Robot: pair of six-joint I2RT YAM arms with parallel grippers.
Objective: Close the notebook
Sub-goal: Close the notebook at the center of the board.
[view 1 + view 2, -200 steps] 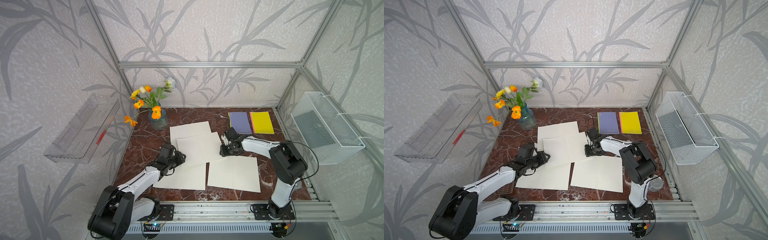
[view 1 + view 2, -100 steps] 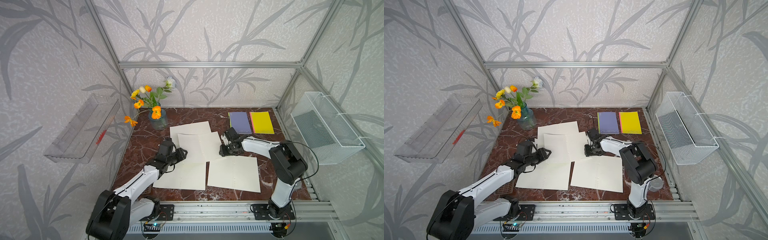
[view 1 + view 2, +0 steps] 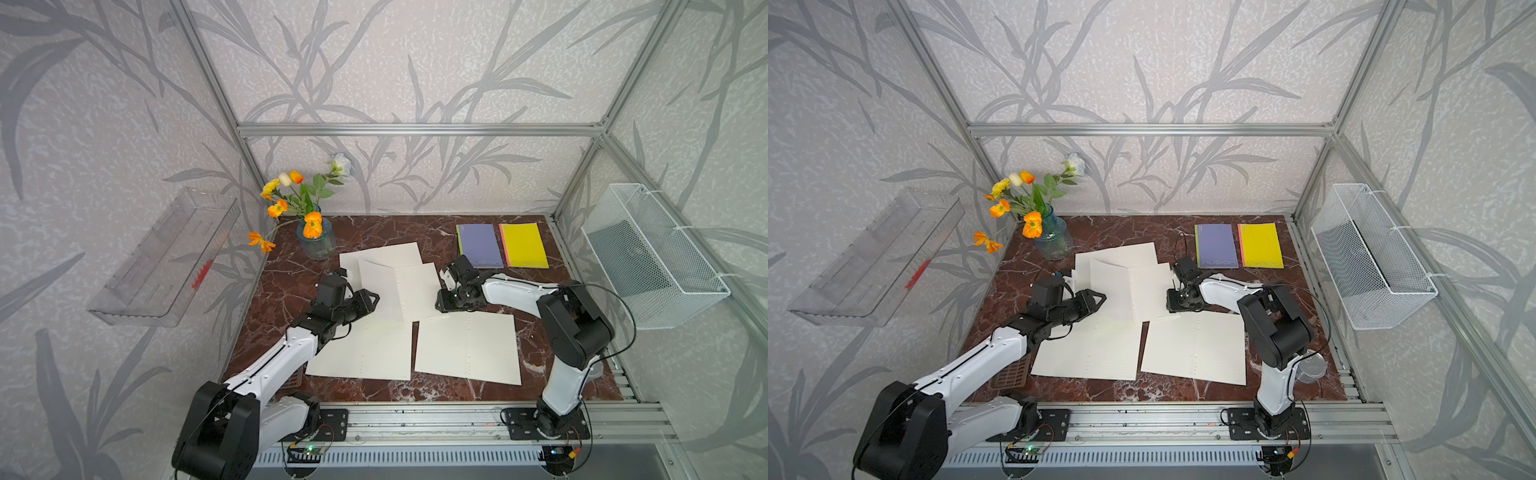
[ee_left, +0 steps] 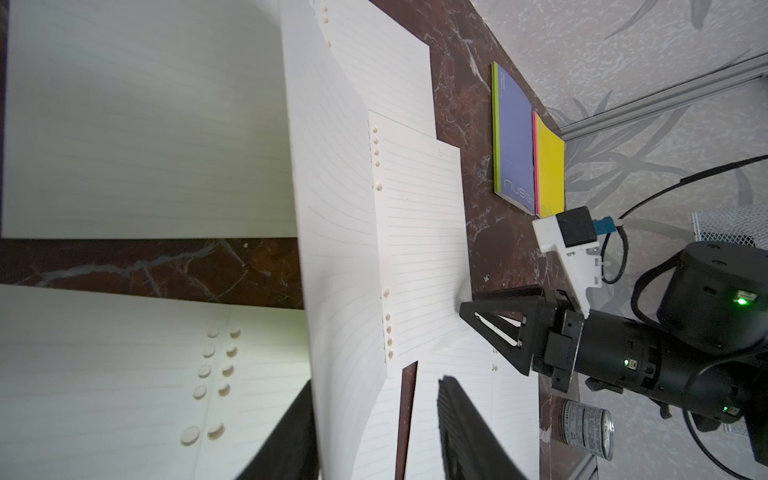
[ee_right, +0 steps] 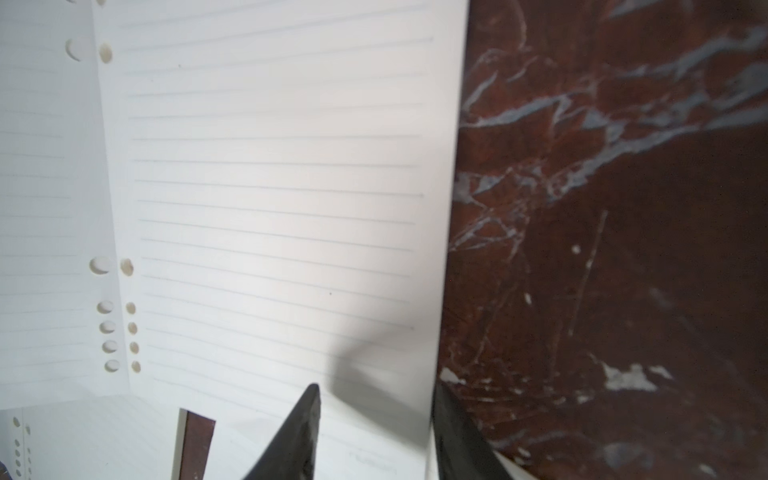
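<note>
In the middle of the table (image 3: 286,286), the notebook (image 3: 415,286) is lying open. Its left page (image 3: 376,291) is standing up between the parted fingers of my left pincer (image 3: 374,297). My right pincer (image 5: 376,388), also parted, is straddling the right page's (image 5: 270,187) outer edge.

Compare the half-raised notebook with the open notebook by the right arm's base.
The half-raised notebook has one leaf standing; the open notebook lies flat. The left gripper and right gripper flank the half-raised notebook; the open notebook sits nearer the front. Both show cream lined pages.
</note>
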